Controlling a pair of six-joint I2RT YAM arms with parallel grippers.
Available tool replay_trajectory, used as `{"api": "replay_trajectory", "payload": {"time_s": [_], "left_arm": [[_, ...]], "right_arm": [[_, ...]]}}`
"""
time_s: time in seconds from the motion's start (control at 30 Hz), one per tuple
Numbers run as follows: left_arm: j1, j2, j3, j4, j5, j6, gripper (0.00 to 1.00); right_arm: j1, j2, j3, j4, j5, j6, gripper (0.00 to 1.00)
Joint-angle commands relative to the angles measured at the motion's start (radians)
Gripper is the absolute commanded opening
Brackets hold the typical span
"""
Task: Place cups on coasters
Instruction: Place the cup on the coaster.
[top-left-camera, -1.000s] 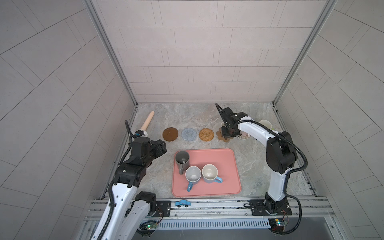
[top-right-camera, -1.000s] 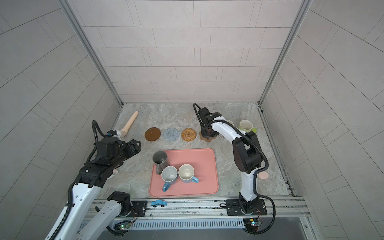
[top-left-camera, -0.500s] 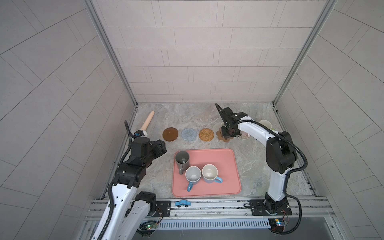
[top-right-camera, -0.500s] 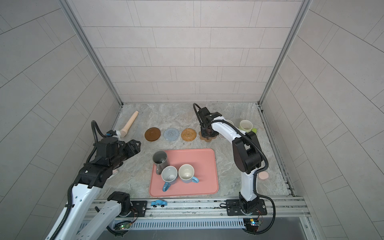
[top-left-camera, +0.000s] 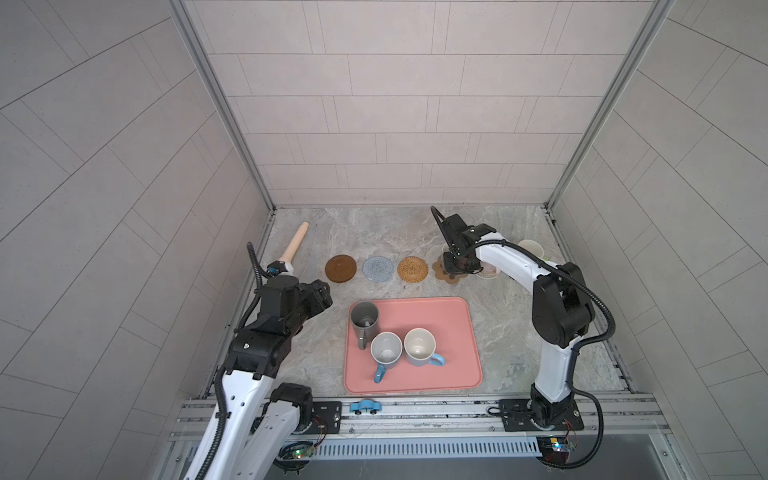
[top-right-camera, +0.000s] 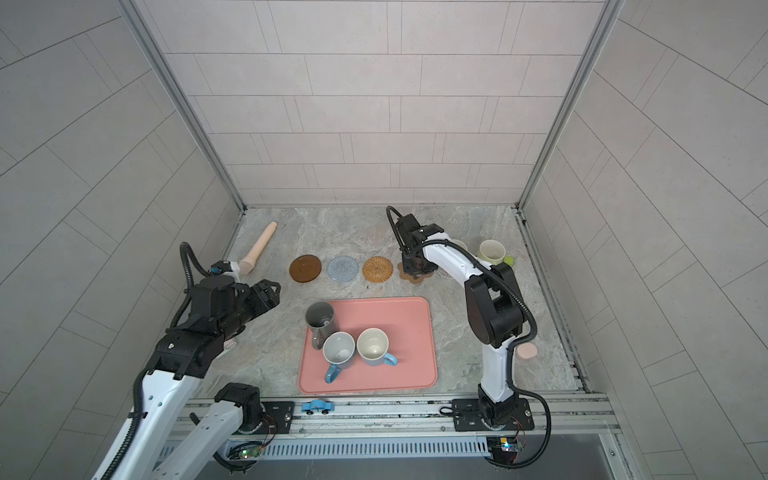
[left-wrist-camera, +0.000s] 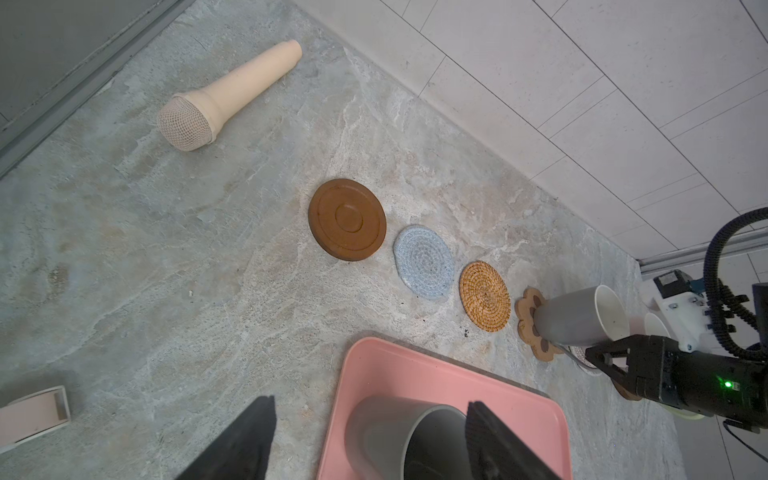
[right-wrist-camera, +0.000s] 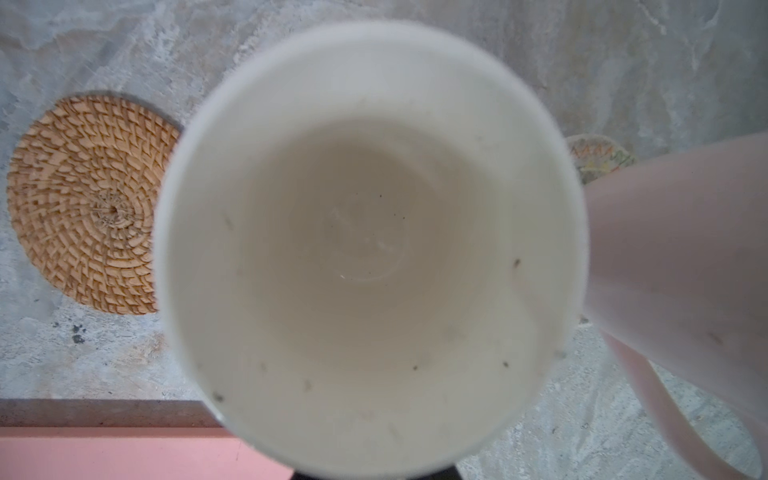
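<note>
**Top views.** In both top views we found the left gripper (top-left-camera: 322, 296) over bare table beside the pink tray (top-left-camera: 449, 332), its jaws apart and empty. The tray carried the dark grey mug (top-left-camera: 363, 318), the pale grey mug (top-left-camera: 386, 351) and the light blue mug (top-left-camera: 419, 345). Behind the tray lay a row of bare mats: the wooden coaster (top-left-camera: 340, 269), the crochet coaster (top-left-camera: 378, 268) and the rattan coaster (top-left-camera: 412, 269). The right gripper (top-left-camera: 455, 266) stood low over the paw-shaped coaster (top-left-camera: 440, 272) and partly covered it. The green mug (top-right-camera: 492, 251) stood near the right wall.

**Left wrist view.** The left gripper's fingers (left-wrist-camera: 249, 440) stood wide apart and held nothing. The grey mug (left-wrist-camera: 577, 318) stood upright on the paw-shaped coaster. The right gripper sat at the mug's side near the rim. We could not tell whether its jaws were clamped on the mug or clear of it.

**Right wrist view.** We looked straight down into the grey mug. The rattan coaster lay beside it, and the pink mug (right-wrist-camera: 673, 270) stood just beside it on the opposite side.
</note>
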Motion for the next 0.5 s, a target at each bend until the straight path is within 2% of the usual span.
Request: {"api": "replay_trajectory", "payload": {"time_s": [0.0, 0.47], "left_arm": [[0.004, -0.01, -0.004, -0.018, -0.02, 0.004, 0.79], [0.004, -0.012, -0.005, -0.015, -0.018, 0.003, 0.79]], "right_arm": [[-0.004, -0.02, 0.011, -0.026, 0.02, 0.005, 0.3], [0.003, -0.065, -0.029, 0.004, -0.009, 0.032, 0.33]]}}
